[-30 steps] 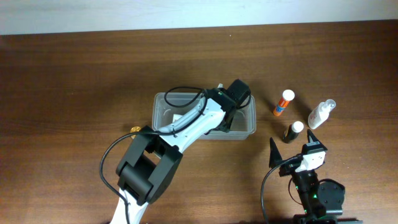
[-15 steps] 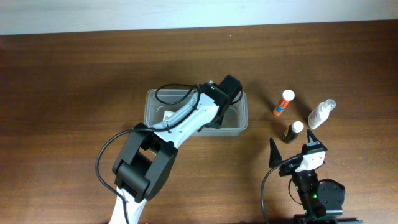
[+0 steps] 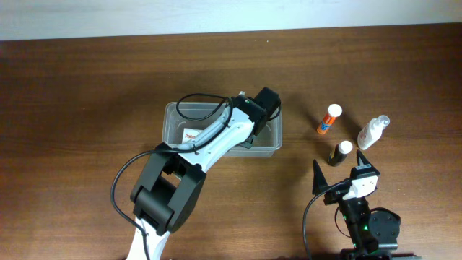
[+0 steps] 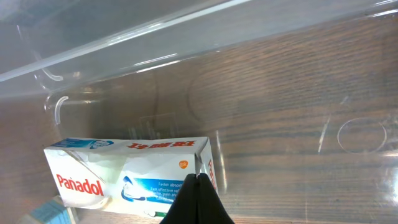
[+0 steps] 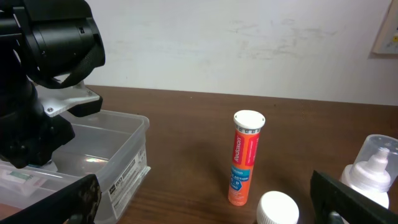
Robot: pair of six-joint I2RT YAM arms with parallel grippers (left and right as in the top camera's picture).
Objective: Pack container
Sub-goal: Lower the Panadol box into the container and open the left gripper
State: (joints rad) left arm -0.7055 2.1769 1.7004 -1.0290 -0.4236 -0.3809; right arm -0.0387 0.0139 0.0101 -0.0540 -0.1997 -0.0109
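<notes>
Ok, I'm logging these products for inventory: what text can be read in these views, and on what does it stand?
"Panadol": on the white-and-blue box inside the container.
Upside-down red print and small print on that box: too blurred.
Lettering on the orange tube: too blurred.
Sticker on the container's wall: too small.

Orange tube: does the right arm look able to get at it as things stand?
Probably yes: the open right gripper faces the orange tube, standing free and upright; only the white-capped bottle stands nearer, slightly aside.
</notes>
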